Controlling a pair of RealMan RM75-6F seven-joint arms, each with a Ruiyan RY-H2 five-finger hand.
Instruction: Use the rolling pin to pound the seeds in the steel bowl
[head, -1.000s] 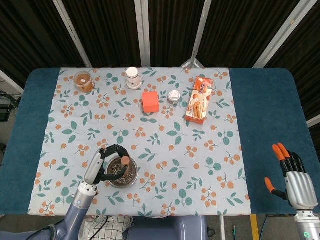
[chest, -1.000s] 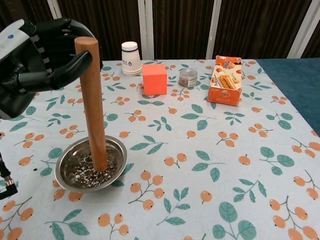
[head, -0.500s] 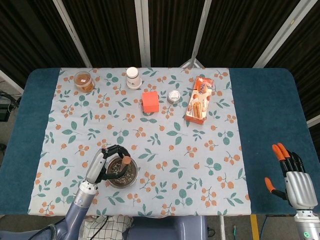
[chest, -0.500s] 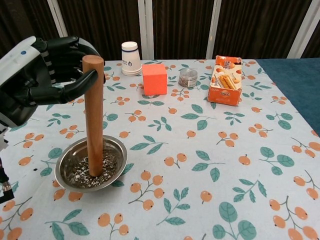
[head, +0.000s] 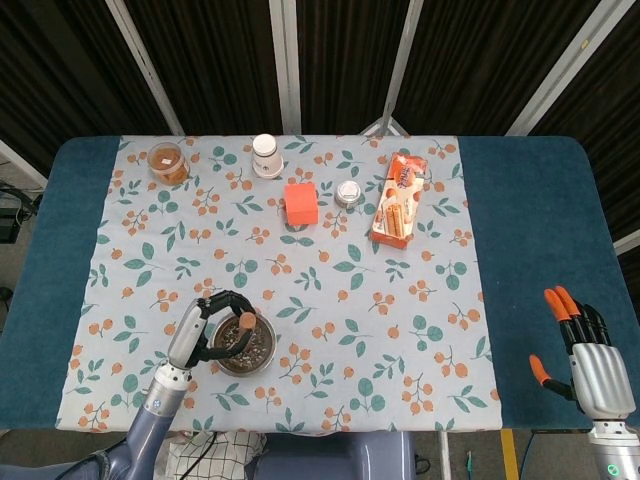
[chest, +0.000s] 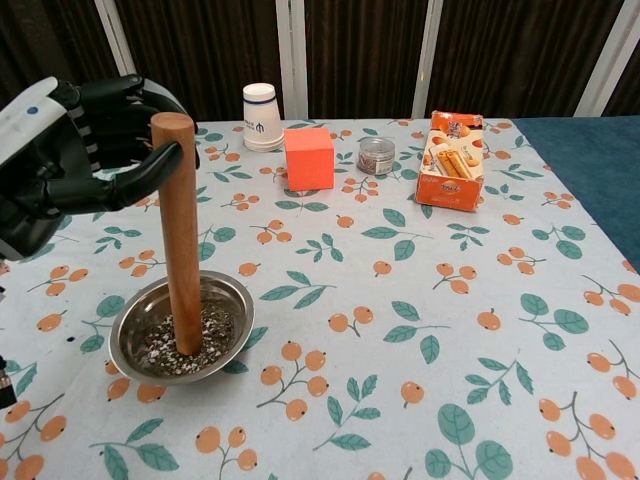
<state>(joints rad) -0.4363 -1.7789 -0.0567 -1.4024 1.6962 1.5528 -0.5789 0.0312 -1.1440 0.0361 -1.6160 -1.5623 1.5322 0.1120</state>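
One robot hand (chest: 85, 150) holds rolling pin (chest: 181, 235) upright in steel bowl (chest: 128, 325)

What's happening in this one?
The left hand holds a wooden rolling pin upright by its top, with the lower end down among the seeds in the steel bowl at the near left of the floral tablecloth. The right hand hangs off to the side over the blue table edge, holding nothing. A paper cup, orange block, small jar and snack box sit untouched at the back.
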